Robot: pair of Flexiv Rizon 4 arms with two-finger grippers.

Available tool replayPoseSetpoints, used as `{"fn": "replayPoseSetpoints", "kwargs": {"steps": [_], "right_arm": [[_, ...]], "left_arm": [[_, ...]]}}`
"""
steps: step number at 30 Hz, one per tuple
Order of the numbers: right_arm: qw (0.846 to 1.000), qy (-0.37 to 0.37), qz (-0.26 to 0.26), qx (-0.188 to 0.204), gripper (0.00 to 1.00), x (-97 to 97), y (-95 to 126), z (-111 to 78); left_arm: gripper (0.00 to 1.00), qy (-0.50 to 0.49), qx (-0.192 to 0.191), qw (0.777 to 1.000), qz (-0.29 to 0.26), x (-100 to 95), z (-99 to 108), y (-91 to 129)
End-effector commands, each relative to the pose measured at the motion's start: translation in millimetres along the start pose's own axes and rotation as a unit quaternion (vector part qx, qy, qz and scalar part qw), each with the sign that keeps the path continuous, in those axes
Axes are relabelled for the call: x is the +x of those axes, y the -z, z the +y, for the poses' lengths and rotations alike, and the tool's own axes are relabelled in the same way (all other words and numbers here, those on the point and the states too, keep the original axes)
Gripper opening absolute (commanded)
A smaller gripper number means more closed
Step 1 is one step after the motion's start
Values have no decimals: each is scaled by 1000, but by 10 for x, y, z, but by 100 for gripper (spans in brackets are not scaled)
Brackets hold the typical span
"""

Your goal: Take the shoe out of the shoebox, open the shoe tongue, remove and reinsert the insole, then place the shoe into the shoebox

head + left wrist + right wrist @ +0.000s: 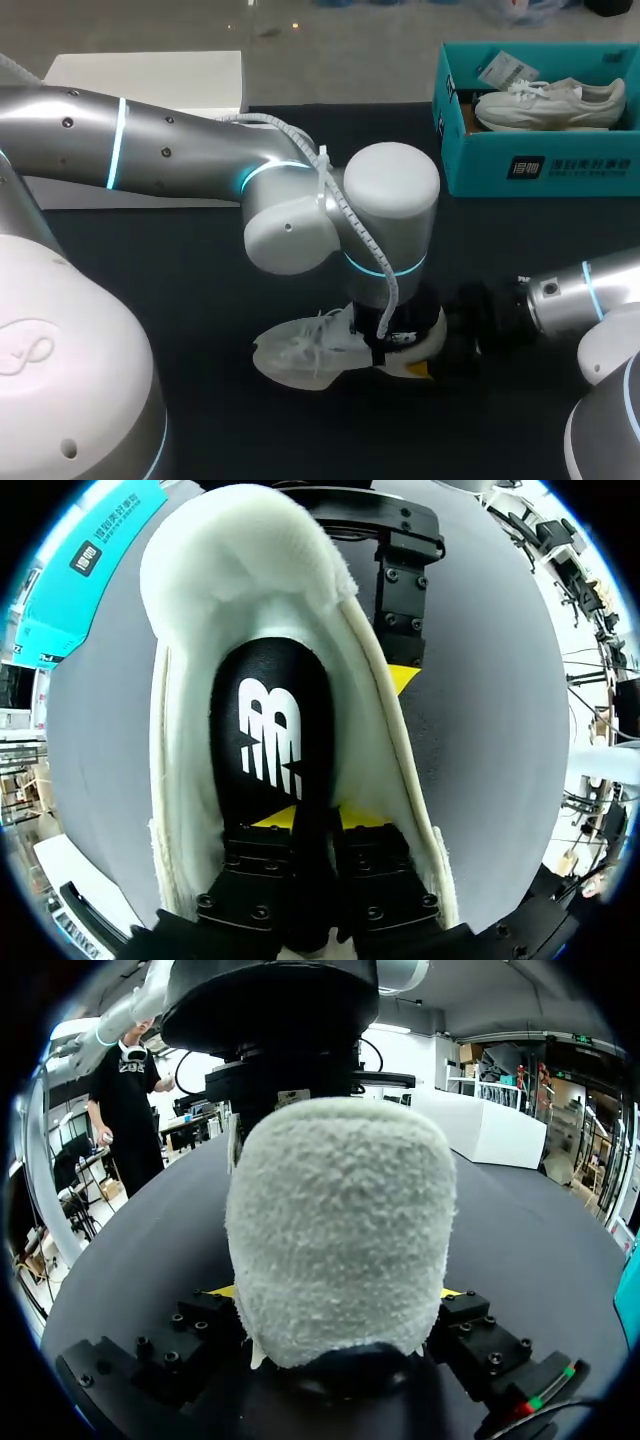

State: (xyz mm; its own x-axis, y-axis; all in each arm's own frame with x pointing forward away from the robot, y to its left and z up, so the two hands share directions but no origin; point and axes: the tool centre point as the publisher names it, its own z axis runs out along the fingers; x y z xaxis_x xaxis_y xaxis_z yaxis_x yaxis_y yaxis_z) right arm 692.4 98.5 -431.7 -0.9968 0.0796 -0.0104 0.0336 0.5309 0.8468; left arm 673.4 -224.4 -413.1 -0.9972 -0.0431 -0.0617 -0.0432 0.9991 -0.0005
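Note:
A white shoe (pixel 300 355) lies on the black table in front of me, toe to the left. My left gripper (pixel 305 818) reaches down into the shoe's opening (pixel 185 730), its yellow tips close together and pinched on the black insole (pixel 270 720) with a white logo. From the right, my right gripper (pixel 455 340) holds the shoe by its padded heel (pixel 340 1220), which sits between the wide-set fingers with both sides touched. One right finger (pixel 400 590) shows beside the shoe in the left wrist view. The teal shoebox (pixel 540 165) stands at the back right.
A second white shoe (pixel 550 105) lies inside the teal shoebox. A white box stands at the back left, partly behind my left arm. The black tabletop (pixel 200 290) stretches between the shoe and the box.

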Motion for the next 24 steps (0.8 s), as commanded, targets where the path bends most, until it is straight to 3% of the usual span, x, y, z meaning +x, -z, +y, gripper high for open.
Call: {"fn": "replayPoseSetpoints", "kwargs": {"steps": [1,10,24], "right_arm": [[1000,0,-1,2,0,8,-31,-6],[1000,0,-1,2,0,8,-31,-6],[1000,0,-1,2,0,8,-31,-6]], "left_arm": [[0,18,-6,999,-33,1,-44,-327],[0,29,-13,999,-37,17,4,-404],[0,64,64,996,-19,-4,154,50]]}}
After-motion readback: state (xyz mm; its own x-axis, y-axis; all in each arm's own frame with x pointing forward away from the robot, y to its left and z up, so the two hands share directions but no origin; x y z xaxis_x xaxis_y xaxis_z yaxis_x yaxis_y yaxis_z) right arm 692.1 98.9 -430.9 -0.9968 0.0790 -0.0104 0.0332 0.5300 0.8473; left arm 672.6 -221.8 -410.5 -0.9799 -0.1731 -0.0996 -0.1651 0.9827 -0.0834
